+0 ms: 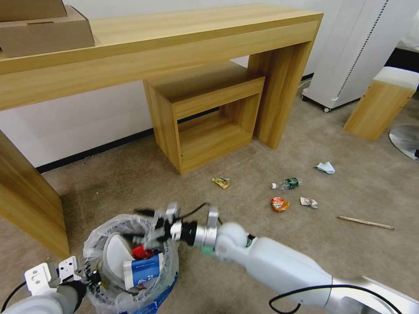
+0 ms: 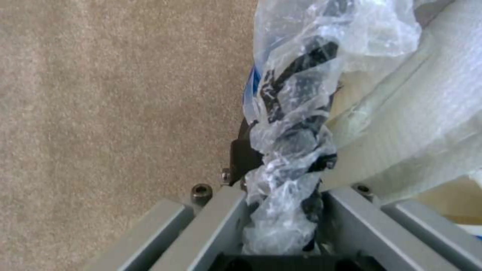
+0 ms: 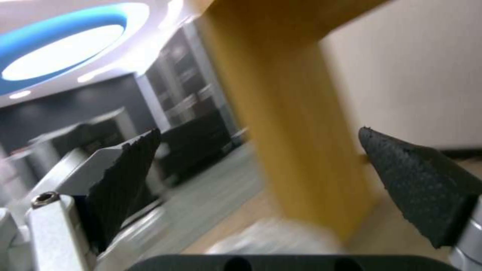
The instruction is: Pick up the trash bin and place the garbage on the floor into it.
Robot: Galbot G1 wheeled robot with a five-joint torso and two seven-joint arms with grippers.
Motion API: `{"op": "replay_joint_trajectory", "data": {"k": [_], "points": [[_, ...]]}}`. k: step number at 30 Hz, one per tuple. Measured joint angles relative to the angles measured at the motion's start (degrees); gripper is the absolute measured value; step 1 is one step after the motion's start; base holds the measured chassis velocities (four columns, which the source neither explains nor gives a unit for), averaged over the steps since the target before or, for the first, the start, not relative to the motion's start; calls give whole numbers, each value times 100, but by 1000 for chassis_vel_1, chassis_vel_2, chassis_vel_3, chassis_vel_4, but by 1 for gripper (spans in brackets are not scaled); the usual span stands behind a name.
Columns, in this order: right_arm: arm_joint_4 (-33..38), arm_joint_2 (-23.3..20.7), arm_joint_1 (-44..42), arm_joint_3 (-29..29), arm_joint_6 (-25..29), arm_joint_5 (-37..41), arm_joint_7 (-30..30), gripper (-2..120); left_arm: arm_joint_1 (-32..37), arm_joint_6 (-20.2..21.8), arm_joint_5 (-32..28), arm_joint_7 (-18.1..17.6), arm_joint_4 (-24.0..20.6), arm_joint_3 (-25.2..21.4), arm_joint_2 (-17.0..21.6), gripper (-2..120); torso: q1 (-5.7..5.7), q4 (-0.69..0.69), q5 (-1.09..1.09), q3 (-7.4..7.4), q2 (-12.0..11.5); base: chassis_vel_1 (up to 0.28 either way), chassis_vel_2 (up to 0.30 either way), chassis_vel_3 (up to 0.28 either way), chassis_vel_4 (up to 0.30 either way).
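Bin (image 1: pixel 162 293) in left gripper (image 2: pixel 286 165) (right gripper (image 3: pixel 261 165) agape above)

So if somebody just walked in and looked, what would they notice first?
Probably the right gripper, open above the trash bin near the robot's base; the bin already holds a white slipper and wrappers. The left gripper is shut on the bin's bagged rim. Next, the litter on the beige floor to the right: a small bottle, an orange wrapper and a wooden stick.
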Motion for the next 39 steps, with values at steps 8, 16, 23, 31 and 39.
{"op": "replay_joint_trajectory", "data": {"k": [8,16,23,31,39], "points": [[537,-996,-422,1394,179,-717,1339,100,-59,0,-83,26,-9,-21,130,0,0,-3,0,0,0,0,0,0,0],[949,-1444,-1902,3155,321,-1962,2760,100,-182,0,-12,109,83,119,213,0,0,0,1,0,0,0,0,0,0],[1161,-1580,-3154,4683,282,-2604,3329,100,-214,0,40,209,44,151,278,0,0,-2,0,0,0,0,0,0,0],[977,-1386,-4594,6017,570,-3200,3609,100,-232,0,90,269,6,187,339,0,0,-3,-1,-1,0,0,0,0,0],[858,-1057,-5563,6674,1129,-3356,3653,100,-258,0,64,232,-13,257,343,0,0,-2,-1,-1,0,0,0,0,0]]}}
